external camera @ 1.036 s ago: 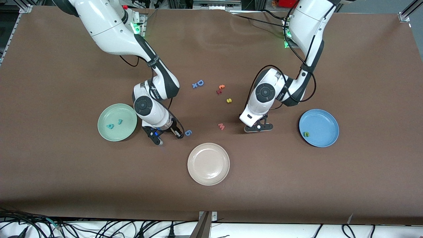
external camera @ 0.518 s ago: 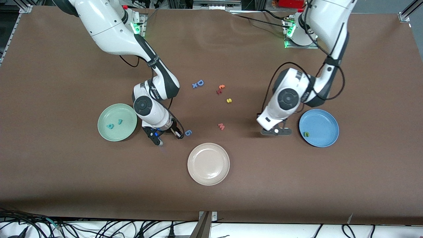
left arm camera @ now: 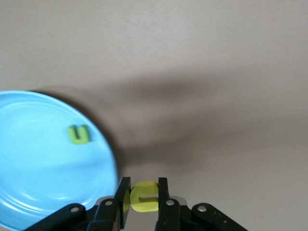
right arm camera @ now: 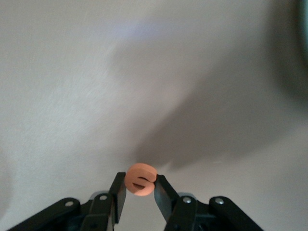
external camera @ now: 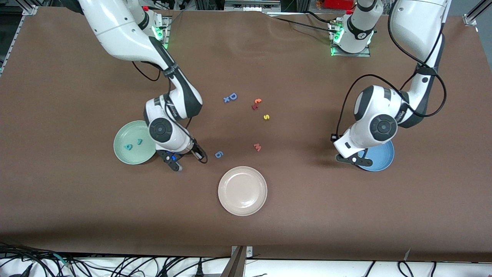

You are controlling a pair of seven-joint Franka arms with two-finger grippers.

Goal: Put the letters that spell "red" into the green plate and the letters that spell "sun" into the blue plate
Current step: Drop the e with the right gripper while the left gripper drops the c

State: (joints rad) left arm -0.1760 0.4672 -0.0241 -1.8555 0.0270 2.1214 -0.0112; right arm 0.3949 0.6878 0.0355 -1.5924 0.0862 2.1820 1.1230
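On the brown table [external camera: 346, 215] sit a mint-green plate [external camera: 127, 156] with two teal letters [external camera: 133, 144], a blue plate [external camera: 382, 159] with a green letter [left arm camera: 79, 134], a cream plate [external camera: 242, 191], and loose blue, orange, dark red, yellow and pink letters.

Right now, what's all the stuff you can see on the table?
green plate: 1, mint, toward the right arm's end
teal d, teal r: 2, in the green plate
blue plate: 1, toward the left arm's end
green n: 1, in the blue plate
cream plate: 1, nearest the front camera
blue D, blue 6: 2, on the table
orange and dark red letters: 2, beside the D
yellow s: 1, table
pink w: 1, table
right claw: shut on orange e, beside the green plate
left claw: shut on yellow u, beside the blue plate
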